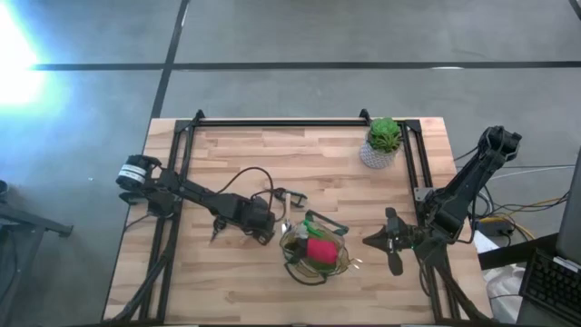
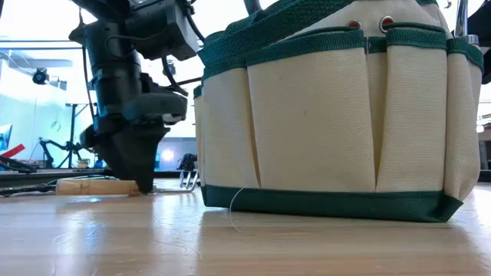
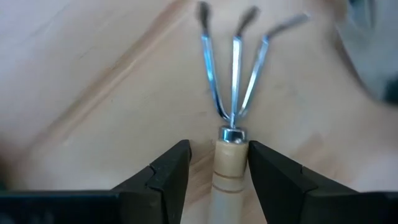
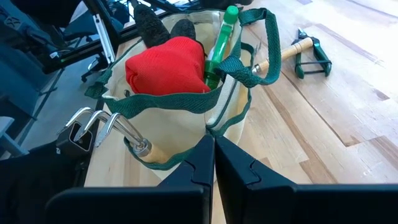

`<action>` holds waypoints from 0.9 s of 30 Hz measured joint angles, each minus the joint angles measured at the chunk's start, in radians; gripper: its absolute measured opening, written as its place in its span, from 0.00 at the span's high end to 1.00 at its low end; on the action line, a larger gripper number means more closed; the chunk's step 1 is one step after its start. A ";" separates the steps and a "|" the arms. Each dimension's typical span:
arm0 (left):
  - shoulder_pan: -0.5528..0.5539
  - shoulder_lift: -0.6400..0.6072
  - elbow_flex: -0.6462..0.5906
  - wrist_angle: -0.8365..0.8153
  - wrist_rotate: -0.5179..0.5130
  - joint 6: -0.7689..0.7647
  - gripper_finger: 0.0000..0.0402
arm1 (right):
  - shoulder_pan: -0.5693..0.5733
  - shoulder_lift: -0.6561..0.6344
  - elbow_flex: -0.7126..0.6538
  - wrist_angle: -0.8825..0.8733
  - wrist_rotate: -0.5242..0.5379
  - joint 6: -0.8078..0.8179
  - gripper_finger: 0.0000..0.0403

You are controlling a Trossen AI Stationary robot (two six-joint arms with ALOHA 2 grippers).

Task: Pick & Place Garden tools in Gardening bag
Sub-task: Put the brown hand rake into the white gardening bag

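No tool in hand: we see the left gripper (image 3: pixel 217 177) spread astride the rake (image 3: pixel 231 118) handle, lying on the table (image 1: pixel 272 154), not yet pinched | next: close, lift, carry over bag (image 1: pixel 313 250) just beside | obstacles: bag's strap, pruners (image 1: pixel 289 197) near; right gripper (image 4: pixel 214 168) pressed together at bag's far side.

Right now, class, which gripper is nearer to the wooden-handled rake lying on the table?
Left. The left gripper straddles the rake at its handle; the right gripper sits beyond the gardening bag.
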 joint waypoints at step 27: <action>0.003 0.000 0.001 0.042 -0.048 0.391 0.58 | 0.000 0.000 0.000 0.002 0.001 0.000 0.98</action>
